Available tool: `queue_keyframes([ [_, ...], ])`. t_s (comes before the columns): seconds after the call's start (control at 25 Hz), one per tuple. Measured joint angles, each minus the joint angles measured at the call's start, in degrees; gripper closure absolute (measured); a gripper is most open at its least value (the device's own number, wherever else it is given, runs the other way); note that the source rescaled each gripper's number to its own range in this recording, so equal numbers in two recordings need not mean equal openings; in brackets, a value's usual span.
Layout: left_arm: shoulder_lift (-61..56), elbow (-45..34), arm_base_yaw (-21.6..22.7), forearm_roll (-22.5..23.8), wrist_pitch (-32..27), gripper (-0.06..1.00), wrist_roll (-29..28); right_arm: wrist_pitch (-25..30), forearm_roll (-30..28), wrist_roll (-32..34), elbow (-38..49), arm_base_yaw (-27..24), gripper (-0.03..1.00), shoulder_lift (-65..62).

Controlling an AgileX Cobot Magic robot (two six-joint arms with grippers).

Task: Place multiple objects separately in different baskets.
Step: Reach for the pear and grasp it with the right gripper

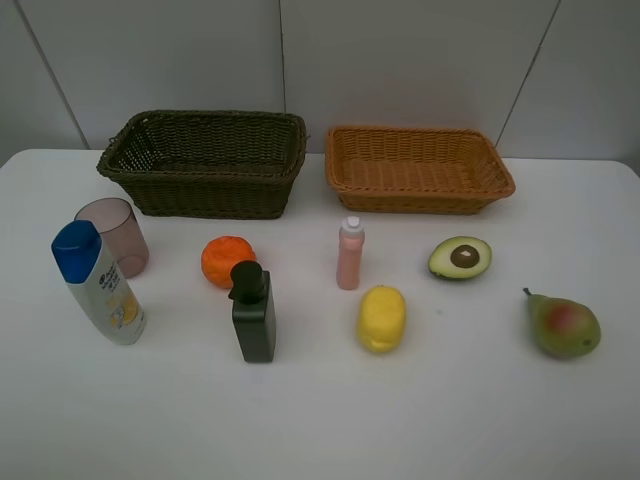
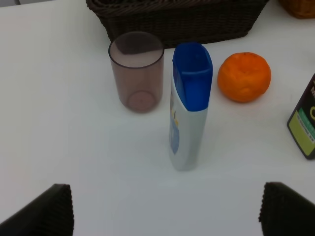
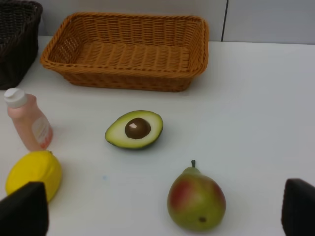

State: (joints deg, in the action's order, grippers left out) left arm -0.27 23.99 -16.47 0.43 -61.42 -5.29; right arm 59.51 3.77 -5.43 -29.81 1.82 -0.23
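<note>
Both end effectors hang nearest the cameras, jaws spread wide and holding nothing: the left end effector point(image 2: 167, 216) faces the white blue-capped bottle point(image 2: 189, 103), the right end effector point(image 3: 161, 216) faces the green-red pear point(image 3: 197, 201).

In the front row stand the white bottle and the black pump bottle point(image 1: 255, 322), with the yellow lemon point(image 1: 381, 319) and the pear lying to their right. The bottles look like stiff, smooth plastic, tall and easy to tip, so a hold across the body at mid-height seems safest (the pump head is probably a poor place to pinch). The lemon and pear are rounded and could roll out of a loose grip; across the widest part is the likely hold.

Behind them come the translucent mauve cup point(image 1: 113, 235), the orange point(image 1: 228, 261), the pink bottle point(image 1: 349, 255) and the halved avocado point(image 1: 460, 257), its cut face and pit showing. The cup looks thin and light and may flex, so it wants a gentle squeeze; the avocado is best taken across its narrow width.

Farthest back sit the dark brown-green basket point(image 1: 215, 190) and the light orange-tan basket point(image 1: 420, 195), side by side, with nothing visible inside either.

The surface point(image 1: 320, 420) is plain, smooth white, the items well apart on it. Pale panelled wall point(image 1: 400, 60) closes the room behind.
</note>
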Motion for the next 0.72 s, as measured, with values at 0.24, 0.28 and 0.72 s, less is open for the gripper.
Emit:
queue_keyframes([
  [0.24,0.0,0.0,0.0,0.0,0.0,-0.05,0.0,0.1,0.0,1.4,-0.3,0.0,-0.03,6.4],
  [0.28,0.0,0.0,0.0,0.0,0.0,-0.05,0.0,0.1,0.0,1.4,-0.4,0.0,-0.03,8.1],
  [0.72,0.0,0.0,0.0,0.0,0.0,-0.05,0.0,-0.8,0.0,1.4,-3.4,0.0,-0.03,30.0],
])
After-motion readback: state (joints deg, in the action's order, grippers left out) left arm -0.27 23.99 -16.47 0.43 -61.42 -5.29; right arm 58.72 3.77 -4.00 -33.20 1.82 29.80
